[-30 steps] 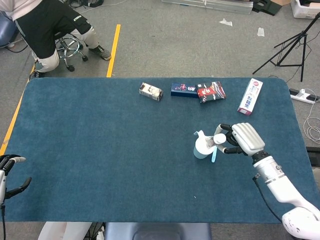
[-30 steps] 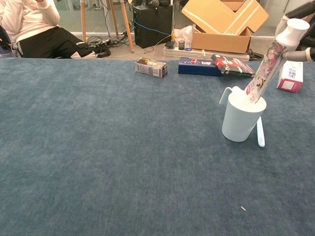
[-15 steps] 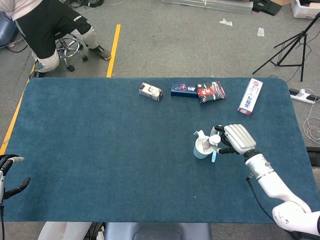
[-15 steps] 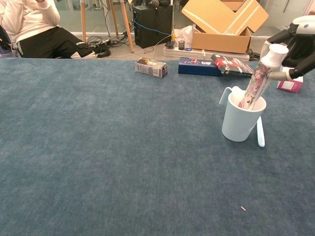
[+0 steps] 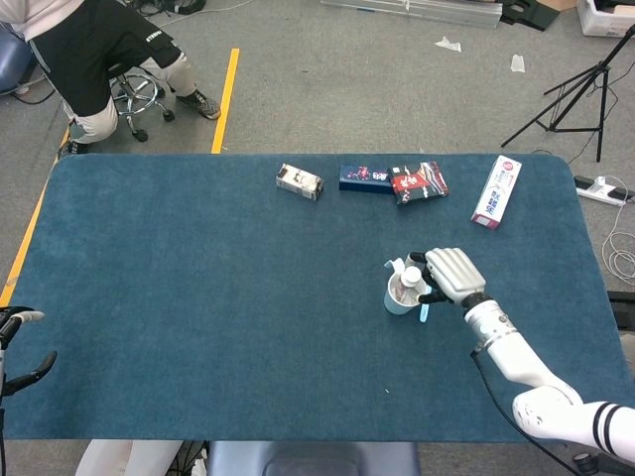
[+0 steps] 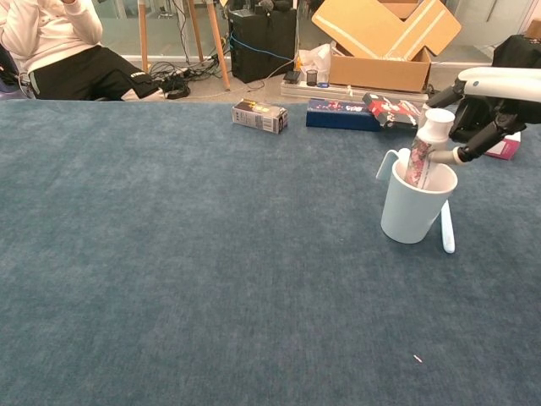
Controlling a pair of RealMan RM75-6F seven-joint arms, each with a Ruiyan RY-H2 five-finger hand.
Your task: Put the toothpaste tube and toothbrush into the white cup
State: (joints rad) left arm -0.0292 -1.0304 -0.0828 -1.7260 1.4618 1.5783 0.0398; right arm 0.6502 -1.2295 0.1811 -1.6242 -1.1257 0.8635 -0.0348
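The white cup [image 6: 413, 207] [image 5: 399, 297] stands right of the table's middle. The toothpaste tube [image 6: 422, 156] [image 5: 408, 281] stands in it nearly upright, white cap up and its lower part hidden in the cup. My right hand [image 6: 484, 106] [image 5: 449, 275] reaches over the cup from the right and grips the tube near its cap. A light blue toothbrush [image 6: 446, 227] [image 5: 423, 312] lies flat on the cloth against the cup's right side. At the table's front left edge, my left hand [image 5: 20, 343] holds nothing and its fingers are apart.
Along the far edge lie a small box [image 5: 300, 181], a dark blue box [image 5: 364, 178], a red box [image 5: 419, 182] and a white toothpaste carton [image 5: 496, 191]. A seated person [image 5: 89, 50] is beyond the far left corner, a tripod [image 5: 580, 84] beyond the far right.
My right hand has moved left and down over the cup, lowering the tube deeper into it and tipping it from slanted to nearly upright. The left hand has barely moved.
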